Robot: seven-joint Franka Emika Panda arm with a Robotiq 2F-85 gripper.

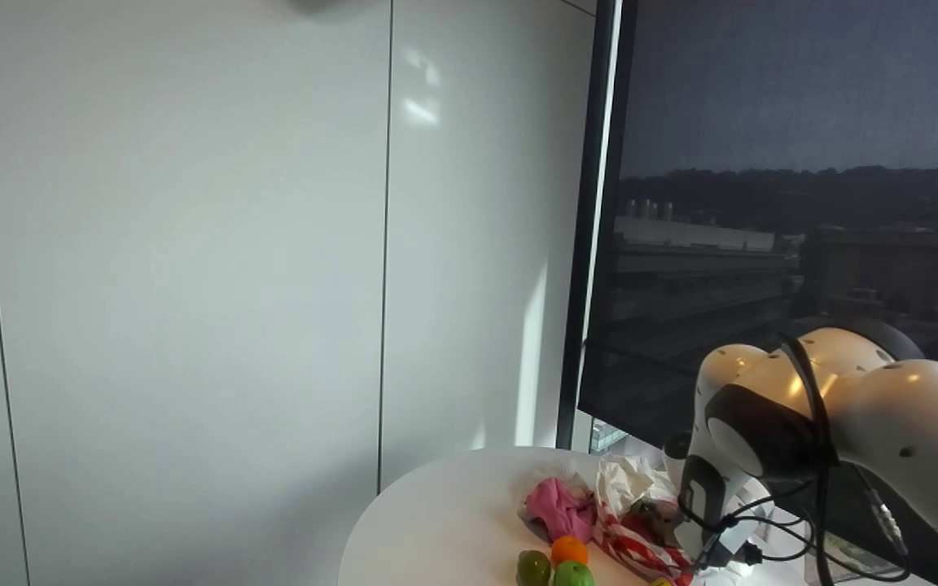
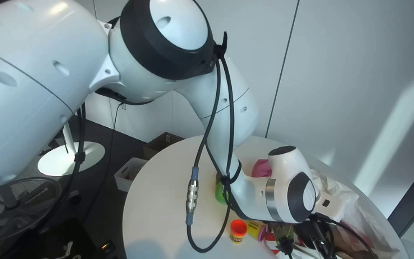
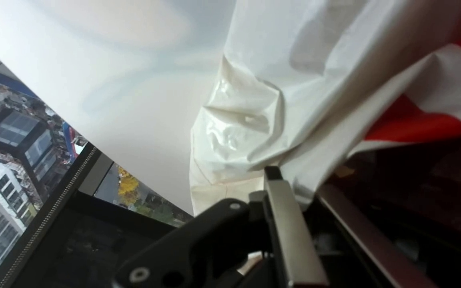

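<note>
A white bag with red stripes lies crumpled in front of my gripper in the wrist view. The fingers stand a little apart, with the bag's edge between them. One finger is outside the bag; the tip of the other is hidden behind its wall, by the dark opening. I cannot tell whether the fingers press on the edge. The bag also shows in both exterior views. The gripper is low over the bag, its fingertips hidden there. A pink cloth lies beside the bag.
An orange, a green fruit and a darker green one are on the round white table. A red-lidded pot stands beside a yellow pot. A white bin is on the floor. A window borders the table.
</note>
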